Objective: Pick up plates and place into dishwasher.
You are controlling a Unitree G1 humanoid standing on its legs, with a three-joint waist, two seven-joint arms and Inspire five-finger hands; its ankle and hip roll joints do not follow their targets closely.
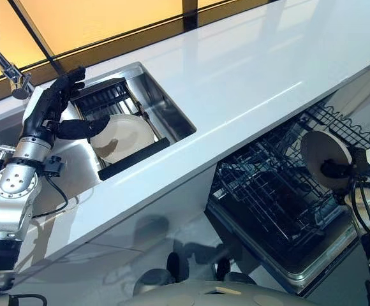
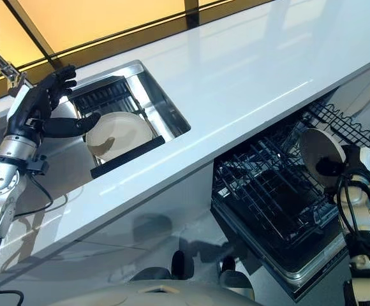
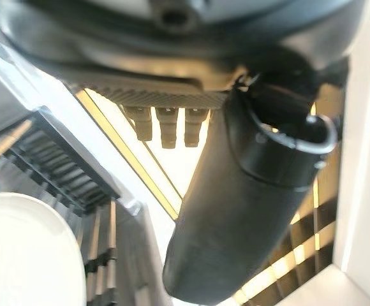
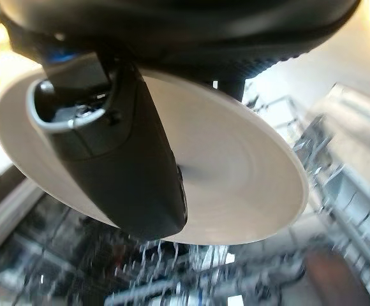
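The right hand (image 1: 338,169) is seen at the right, over the open dishwasher (image 1: 281,210), and a white plate (image 1: 322,156) is pinched in it: in the right wrist view the thumb (image 4: 124,166) is pressed across the plate's face, with the fingers judged to be behind it. The plate is held on edge above the dark wire rack (image 1: 261,191), not yet seated between the tines.

At the far left, the left hand (image 1: 54,105) is held spread over the steel sink (image 1: 166,105) set into the white table (image 1: 255,70). Its thumb (image 1: 80,129) is stretched toward a second white plate (image 1: 122,136), which is leaned in a dark drying rack (image 1: 134,159) inside the sink. Whether the thumb tip is touching the rim or lies just beside it cannot be told; nothing is gripped there yet.

Two plates are counted: one in the right hand, one in the sink. One dishwasher and one sink are seen.

The plates are judged to be rigid, smooth glazed ware: fairly light, but slippery and breakable if knocked against steel or wire. The rim is the sensible place to be taken, thumb on one face and fingers on the other. The leaning plate's upper edge is presented most openly for that.
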